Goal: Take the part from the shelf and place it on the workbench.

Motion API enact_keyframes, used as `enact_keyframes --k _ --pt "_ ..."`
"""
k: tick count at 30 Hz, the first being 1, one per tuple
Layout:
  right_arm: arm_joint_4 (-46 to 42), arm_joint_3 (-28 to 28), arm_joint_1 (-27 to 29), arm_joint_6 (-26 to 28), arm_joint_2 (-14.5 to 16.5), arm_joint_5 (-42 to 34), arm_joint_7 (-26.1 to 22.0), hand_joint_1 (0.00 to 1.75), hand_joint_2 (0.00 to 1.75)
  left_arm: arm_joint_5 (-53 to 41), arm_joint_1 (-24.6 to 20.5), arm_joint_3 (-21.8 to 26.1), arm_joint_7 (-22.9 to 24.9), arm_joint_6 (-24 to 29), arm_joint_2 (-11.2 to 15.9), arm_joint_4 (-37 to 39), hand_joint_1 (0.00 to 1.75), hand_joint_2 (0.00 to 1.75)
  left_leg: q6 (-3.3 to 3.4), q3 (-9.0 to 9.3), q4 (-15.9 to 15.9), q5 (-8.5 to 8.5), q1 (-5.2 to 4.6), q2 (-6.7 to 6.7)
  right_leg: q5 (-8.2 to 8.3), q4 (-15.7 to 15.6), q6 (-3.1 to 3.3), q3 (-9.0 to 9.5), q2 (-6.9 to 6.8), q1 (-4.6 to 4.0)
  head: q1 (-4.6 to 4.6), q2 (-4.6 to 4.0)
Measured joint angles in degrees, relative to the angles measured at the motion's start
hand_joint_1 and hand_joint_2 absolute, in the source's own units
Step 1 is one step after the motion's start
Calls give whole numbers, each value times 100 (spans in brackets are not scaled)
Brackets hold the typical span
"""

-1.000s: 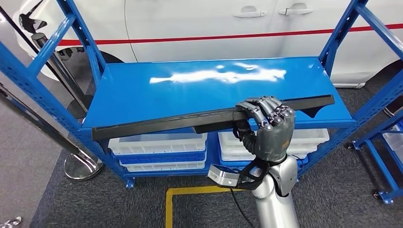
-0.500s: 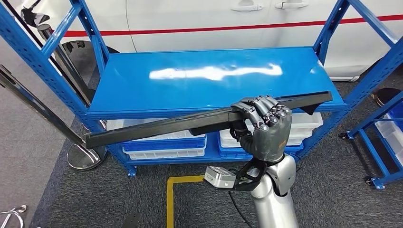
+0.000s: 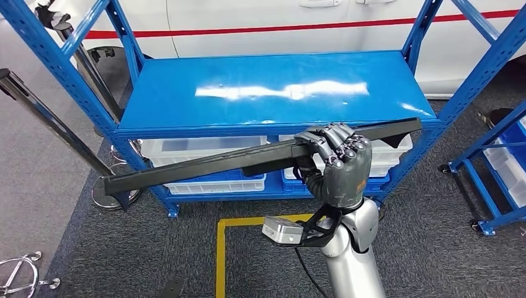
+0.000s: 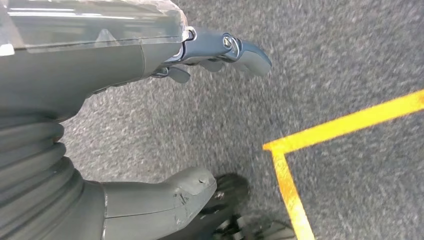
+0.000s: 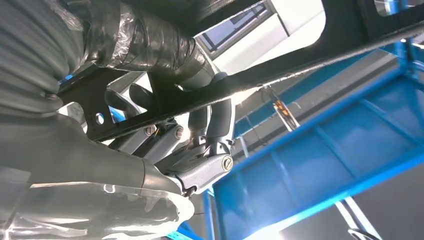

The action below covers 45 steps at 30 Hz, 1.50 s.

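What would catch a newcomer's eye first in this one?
A long black part, held at a slant by the right hand in front of the blue shelf, its left end reaching past the frame. Behind the shelf stands a white car with a red stripe, and white bins sit below.

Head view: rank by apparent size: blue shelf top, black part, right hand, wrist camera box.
1. blue shelf top
2. black part, long but thin
3. right hand, nearer the camera, so flattered
4. wrist camera box
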State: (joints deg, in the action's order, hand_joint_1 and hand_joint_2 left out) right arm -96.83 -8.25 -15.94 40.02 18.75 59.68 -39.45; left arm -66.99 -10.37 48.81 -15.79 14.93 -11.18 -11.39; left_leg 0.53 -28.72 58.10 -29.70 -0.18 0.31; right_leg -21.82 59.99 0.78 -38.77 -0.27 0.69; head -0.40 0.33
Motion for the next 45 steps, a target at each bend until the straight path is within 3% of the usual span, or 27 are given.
enact_keyframes --k 3,5,7,8,9,10,11,13,14,17,19,20,22,24,25,26,28,29,30,33,35,38,39,40,41,43,45 --pt "5 -88 69 0 13 256 -1 175 175 11 17 0 13 -11 -22 0 0 175 92 -38 -143 168 0 11 87 -72 -112 -18 3 -5 0 0" --pt "3 -170 118 0 7 426 -1 175 175 4 12 -4 32 -36 -72 0 0 175 164 -111 -237 333 30 30 -243 217 -156 -156 19 -6 3 0" --pt "4 -225 145 0 -1 509 1 175 175 -43 6 -17 76 -64 -119 0 0 175 197 -242 -240 442 28 40 -788 930 -179 -380 27 14 4 0" --pt "4 -245 163 0 -3 532 1 175 175 -73 9 -25 108 -75 -136 0 0 175 192 -317 -226 487 24 43 -927 1263 -194 -451 27 15 3 0" --pt "4 -265 183 0 -7 549 2 175 175 -103 11 -37 135 -83 -150 0 0 175 186 -395 -202 531 23 46 -938 1450 -206 -440 26 19 2 0" --pt "4 -284 197 0 -10 557 1 175 175 -126 9 -49 158 -86 -160 0 0 175 175 -474 -169 568 25 48 -843 1429 -212 -322 24 21 3 0" --pt "4 -299 205 0 -12 560 1 175 175 -137 5 -60 172 -87 -169 0 0 175 160 -548 -126 596 28 48 -706 1183 -214 -86 21 25 2 0" --pt "2 -331 209 0 -13 562 0 175 175 -145 -3 -81 186 -87 -178 0 0 175 120 -666 -29 629 26 45 -634 428 -185 466 20 18 1 0" --pt "0 -344 211 0 -13 564 0 175 175 -146 -5 -91 188 -87 -180 0 0 175 92 -702 10 645 19 43 -655 158 -155 639 23 8 2 0" --pt "-1 -365 219 0 -13 534 0 175 175 -156 -10 -114 191 -93 -180 0 0 175 -10 -759 47 716 15 36 -654 -6 -24 681 35 -20 3 0" --pt "-1 -389 223 0 -13 490 0 175 175 -180 -12 -123 192 -97 -174 0 0 175 -81 -840 179 570 37 27 -576 -36 79 626 23 -11 2 0" --pt "-1 -411 228 0 -13 468 0 175 175 -188 -17 -126 190 -98 -168 0 0 175 -113 -919 388 371 49 23 -528 -49 123 587 16 -3 0 0" --pt "-1 -455 256 0 -13 437 -1 175 175 -205 -35 -133 190 -106 -146 0 0 175 -166 -1132 1071 -128 66 20 -442 -46 163 479 11 -9 -1 0" --pt "-2 -486 312 0 -16 453 -1 175 175 -244 -50 -152 210 -132 -114 0 0 175 -187 -1219 1589 -370 74 19 -354 -38 166 357 11 -22 0 0" --pt "-5 -500 350 0 -19 479 -1 175 175 -270 -54 -167 229 -146 -98 0 0 175 -180 -1120 1569 -331 73 19 -313 -34 163 301 13 -27 -1 0" --pt "-16 -514 392 0 -25 508 -1 175 175 -295 -58 -184 248 -160 -83 0 0 175 -159 -905 1321 -207 71 18 -277 -29 157 255 19 -33 -1 0" --pt "-52 -536 458 0 -33 544 -1 175 175 -322 -79 -214 272 -174 -41 -3 0 175 -75 -329 472 24 45 8 -207 -26 135 187 26 -42 0 0" --pt "-72 -543 476 0 -37 550 -1 175 175 -328 -91 -228 275 -178 -23 -5 0 175 -41 -129 144 89 26 1 -170 -31 110 167 25 -38 0 0" --pt "-86 -546 485 0 -40 550 -1 175 175 -329 -99 -241 276 -180 -7 -8 0 175 -14 -30 -50 108 2 -5 -133 -39 80 155 21 -27 0 0" --pt "-121 -551 521 0 -48 550 -1 175 175 -333 -102 -272 281 -185 15 -11 0 175 55 -47 -172 222 -18 0 -35 -80 -29 145 20 -8 0 0" --pt "-143 -552 545 0 -59 549 -1 175 175 -332 -119 -290 281 -186 21 -11 0 175 124 -75 -292 375 18 22 -237 84 -79 61 34 -31 2 0" --pt "-160 -552 583 1 -74 530 -1 175 175 -333 -135 -307 270 -191 20 -11 0 175 163 -252 -328 548 30 47 -993 1038 -111 -248 41 -30 4 0" --pt "-165 -552 608 1 -79 511 -1 175 175 -334 -133 -308 264 -195 20 -11 0 175 158 -325 -309 590 31 52 -1114 1336 -125 -305 40 -17 5 0" --pt "-169 -552 633 2 -84 473 0 175 175 -334 -132 -310 259 -199 19 -11 0 175 149 -401 -286 631 34 56 -1112 1490 -140 -287 37 -2 4 0" --pt "-175 -552 652 2 -88 411 0 175 175 -331 -132 -311 254 -206 15 -11 0 175 133 -477 -256 666 40 58 -1004 1451 -153 -171 33 15 4 0" --pt "-196 -552 663 2 -92 253 3 175 175 -326 -135 -314 246 -220 -1 -11 0 175 89 -622 -159 716 56 56 -761 871 -178 318 23 57 4 0" --pt "-216 -552 654 2 -91 147 20 175 175 -324 -143 -319 248 -231 -23 -11 0 175 23 -749 -32 746 52 47 -758 219 -159 751 36 54 3 0"
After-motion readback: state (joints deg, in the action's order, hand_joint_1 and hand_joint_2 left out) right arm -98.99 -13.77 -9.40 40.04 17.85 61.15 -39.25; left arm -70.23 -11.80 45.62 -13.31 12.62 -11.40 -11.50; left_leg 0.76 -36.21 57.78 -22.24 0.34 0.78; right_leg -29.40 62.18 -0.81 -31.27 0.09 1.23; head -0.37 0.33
